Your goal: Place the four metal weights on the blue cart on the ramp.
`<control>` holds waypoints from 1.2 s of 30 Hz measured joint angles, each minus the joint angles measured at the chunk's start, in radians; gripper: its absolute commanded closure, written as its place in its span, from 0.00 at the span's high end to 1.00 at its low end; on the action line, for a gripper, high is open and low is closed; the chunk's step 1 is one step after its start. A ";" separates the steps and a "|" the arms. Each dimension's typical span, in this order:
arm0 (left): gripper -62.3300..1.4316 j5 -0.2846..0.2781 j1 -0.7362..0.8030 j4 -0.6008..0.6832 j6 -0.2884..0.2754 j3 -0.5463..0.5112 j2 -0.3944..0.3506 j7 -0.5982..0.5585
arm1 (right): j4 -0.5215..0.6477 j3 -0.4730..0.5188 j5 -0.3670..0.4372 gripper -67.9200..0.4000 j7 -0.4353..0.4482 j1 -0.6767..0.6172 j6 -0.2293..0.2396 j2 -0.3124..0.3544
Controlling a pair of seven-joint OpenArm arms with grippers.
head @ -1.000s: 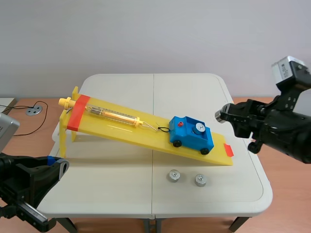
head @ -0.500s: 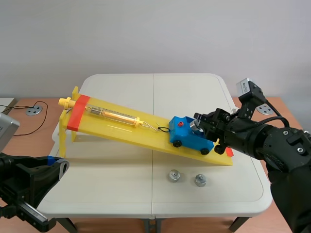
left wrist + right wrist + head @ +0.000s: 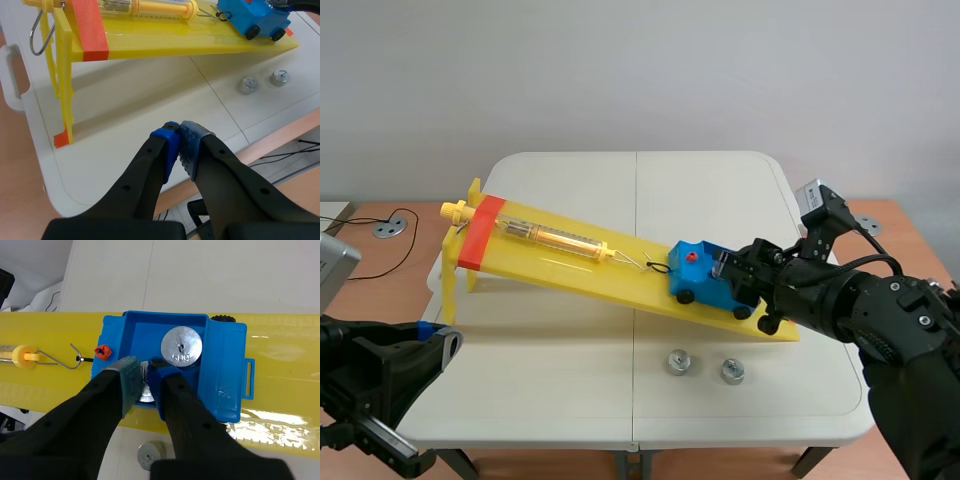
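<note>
Right gripper (image 3: 142, 374) has swung in and dropped onto the blue cart (image 3: 226, 365) at the low end of the yellow ramp (image 3: 570, 264). It's letting go of the second weight (image 3: 145, 390) down in the tray, right beside the first weight (image 3: 181, 346). The two spare weights (image 3: 677, 362) (image 3: 732, 371) haven't moved on the table (image 3: 550, 380) in front of the ramp, and the left gripper (image 3: 179, 131) stays pressed together, empty.
</note>
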 measured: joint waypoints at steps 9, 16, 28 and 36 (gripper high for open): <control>0.06 0.000 0.000 0.000 0.000 0.000 0.000 0.000 | 0.060 0.041 -0.003 0.35 -0.003 -0.025 0.129 0.017; 0.06 0.000 0.000 0.000 0.000 0.000 0.000 0.000 | 0.284 0.102 -0.004 0.35 -0.003 -0.143 0.163 0.112; 0.06 0.000 0.000 0.000 0.000 0.000 0.000 0.000 | 0.624 0.129 -0.004 0.35 -0.021 -0.385 0.204 0.330; 0.06 0.000 0.000 0.000 0.000 0.000 0.000 0.000 | 0.734 0.129 -0.003 0.40 -0.069 -0.494 0.209 0.391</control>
